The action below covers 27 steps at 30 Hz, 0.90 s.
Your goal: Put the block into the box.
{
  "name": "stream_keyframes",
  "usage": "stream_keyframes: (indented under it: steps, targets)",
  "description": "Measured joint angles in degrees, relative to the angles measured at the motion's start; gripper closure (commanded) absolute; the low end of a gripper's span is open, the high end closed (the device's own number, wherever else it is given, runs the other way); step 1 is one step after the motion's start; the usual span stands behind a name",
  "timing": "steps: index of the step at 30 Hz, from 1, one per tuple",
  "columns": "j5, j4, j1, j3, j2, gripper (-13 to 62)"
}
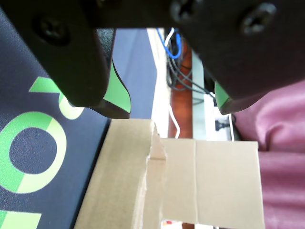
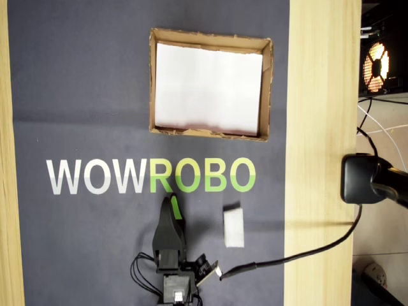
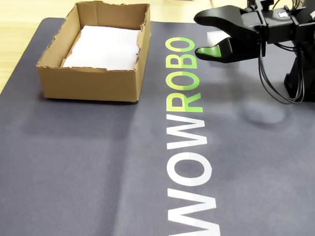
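While the black hobby arm hung above the dark grey mat point(image 2: 83, 95), its black gripper point(image 3: 204, 34) with green-lined fingertips point(image 3: 209, 51) stood parted — a clear gap showed between the two jaws in the wrist view, and nothing lay between them. In the fixed view the upper jaw reached left above the lower one, both lifted off the mat over the green letters of the WOWROBO print point(image 2: 150, 175).

The small white foam block point(image 2: 234, 227) lay on the mat in the overhead view, just right of the gripper point(image 2: 171, 205) and apart from it, on the near side of the lettering. In the fixed view only a pale sliver of it showed behind the jaws.

The shallow brown cardboard box point(image 2: 153, 83) with ragged torn rims sat on the far side of the lettering in the overhead view, well apart from the block, its bottom covered by a flat white sheet point(image 2: 208, 86). In the fixed view the box point(image 3: 89, 84) stood at the left end of the mat, upright and open-topped. The wrist view looked past the two dark jaws at a cardboard wall point(image 1: 181, 186) of the box, with the mat's green letters at the left.

A pale wooden tabletop point(image 2: 322, 127) bordered the mat on the right of the overhead view, where a black camera point(image 2: 364, 180) sat with a black cable point(image 2: 299, 254) trailing back toward the arm's base.
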Motion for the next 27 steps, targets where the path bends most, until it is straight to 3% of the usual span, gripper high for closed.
stream_keyframes:
  steps: [27]
  targets:
    - [-0.88,-0.18,0.0,0.0,0.0,16.5]
